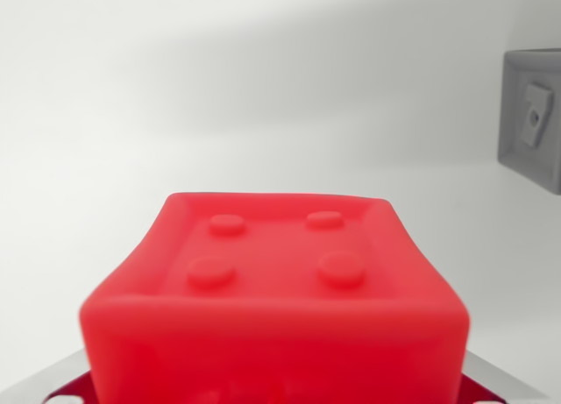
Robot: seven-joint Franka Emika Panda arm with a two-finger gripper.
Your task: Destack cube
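A: What fills the wrist view?

B: A glossy red plastic cube (272, 308) with four round studs on its top face. It sits very near the camera, low and centred, and its near face is blurred by closeness.

A: Is the gripper holding it?

B: I cannot tell. No fingers show plainly. At the near bottom corners, left and right, grey metallic edges (44, 379) peek out beside the cube, with red reflected on them. They may belong to the gripper, but whether it is spread wide or clamped on the cube is not shown.

A: Where does the cube stand, then? On another cube, or on the table?

B: That is hidden too. The cube's base runs off the bottom of the picture, so nothing under it can be seen. Beyond it lies a plain white surface (219, 97), bare and softly shadowed, stretching to the far side.

A: Anything else about?

B: A grey toy cube (533, 116) with a small raised figure on it, far off at the right edge, well apart from the red cube.

A: So how far along is the destacking?

B: My judgement: the cube is either about to be grasped or already in hand. A second cube shows, apart from the red one, but I cannot say whether the separation is done. Setting it down alone on the white surface looks to be left.
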